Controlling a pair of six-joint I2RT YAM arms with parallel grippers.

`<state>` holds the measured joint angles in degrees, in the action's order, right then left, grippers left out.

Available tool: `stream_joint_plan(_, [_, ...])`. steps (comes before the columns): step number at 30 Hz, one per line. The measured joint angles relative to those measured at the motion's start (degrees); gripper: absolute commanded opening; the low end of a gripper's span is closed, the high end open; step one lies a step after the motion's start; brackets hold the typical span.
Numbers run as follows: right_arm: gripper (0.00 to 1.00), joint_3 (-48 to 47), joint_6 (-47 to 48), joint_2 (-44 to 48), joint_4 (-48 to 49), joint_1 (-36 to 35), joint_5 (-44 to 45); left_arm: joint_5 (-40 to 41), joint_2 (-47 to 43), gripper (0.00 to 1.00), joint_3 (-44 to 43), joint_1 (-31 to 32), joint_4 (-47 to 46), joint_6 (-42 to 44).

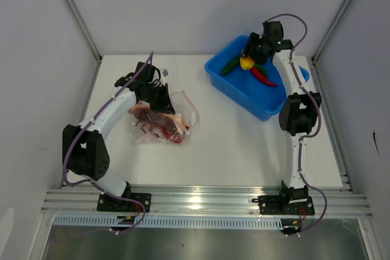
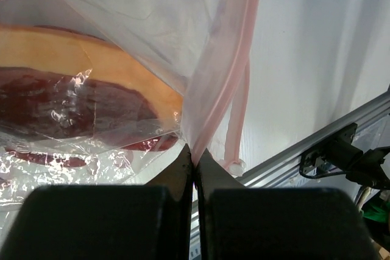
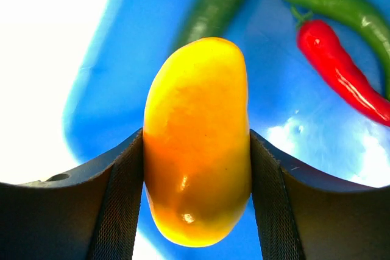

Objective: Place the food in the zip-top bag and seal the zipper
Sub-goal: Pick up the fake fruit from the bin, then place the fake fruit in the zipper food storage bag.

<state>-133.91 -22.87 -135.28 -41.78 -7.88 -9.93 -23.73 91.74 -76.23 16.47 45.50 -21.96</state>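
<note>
A: Yellow-orange fruit (image 3: 196, 144) first. Smooth, shiny, fat like an egg. Squeezed on both sides by the fingers of the right gripper (image 1: 251, 55).

B: Held tight, then. And past the fingertips?

A: Blue bin (image 1: 231, 86), hard shiny plastic. Red chili (image 3: 341, 71) and green chilies (image 3: 329, 1) lying in it, ahead of the pincer and off to its right. Long, thin, glossy. Not touching the fruit.

B: And the zip-top bag (image 1: 177, 114)?

A: Clear and crinkly, lying on the white table (image 1: 244, 144). Pinched at its edge by the left gripper (image 2: 194, 162), fingers clamped flat together on the plastic.

B: Zipper (image 2: 234, 47)?

A: Thin pale pink strip, running up and away from the fingertips, just to their right.

B: Anything inside?

A: Flat tan and dark red piece (image 2: 73, 89), left of the pincer, behind the plastic.

B: Arms?

A: Right arm (image 1: 298, 114) stretched far out, wrist tipped down at the bin. Left arm (image 1: 106, 117) curved inward, low over the bag.
</note>
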Motion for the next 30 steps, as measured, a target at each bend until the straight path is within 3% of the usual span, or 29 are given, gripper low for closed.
stream_joint_plan(8, [0.12, 6.56, 5.84, 19.41, -6.12, -5.68, 0.39, -0.48, -4.35, 0.01, 1.03, -0.02, 0.02, 0.00])
stream_joint_plan(14, [0.13, 16.17, 11.91, 29.38, -10.82, -14.64, -7.45, -0.48, -4.87, 0.01, 0.79, -0.02, 1.09, 0.00])
stream_joint_plan(21, [0.13, 21.99, 15.19, 30.97, -15.19, -20.33, -16.20, -0.68, -6.03, 0.01, 0.13, -0.02, 2.75, -0.02])
stream_joint_plan(30, [0.14, 21.14, 16.11, 26.86, -17.49, -27.36, -23.52, -1.11, -8.28, 0.00, -3.89, 0.02, 5.18, -0.02])
